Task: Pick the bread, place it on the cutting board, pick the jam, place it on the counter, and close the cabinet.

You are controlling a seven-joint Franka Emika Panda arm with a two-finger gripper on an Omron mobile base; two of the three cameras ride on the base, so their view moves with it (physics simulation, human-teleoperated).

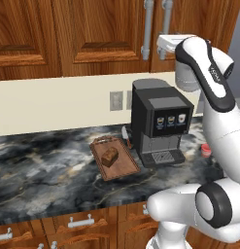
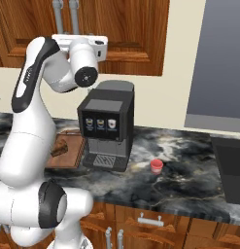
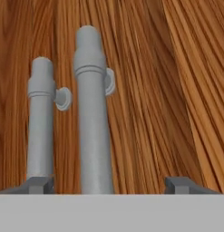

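Jaws apart on gripper (image 3: 106, 183), nothing clamped; cabinet (image 3: 177, 90) handle (image 3: 91, 127) between them, second handle (image 3: 41, 127) outside.

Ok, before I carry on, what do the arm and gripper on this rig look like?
The arm is glossy white, built of rounded links with dark grey-black bands and round joint caps, and small dark lettering on one dark band. The hand is a white boxy block. The gripper has two small dark grey, square-edged fingertips. No loose cables show.
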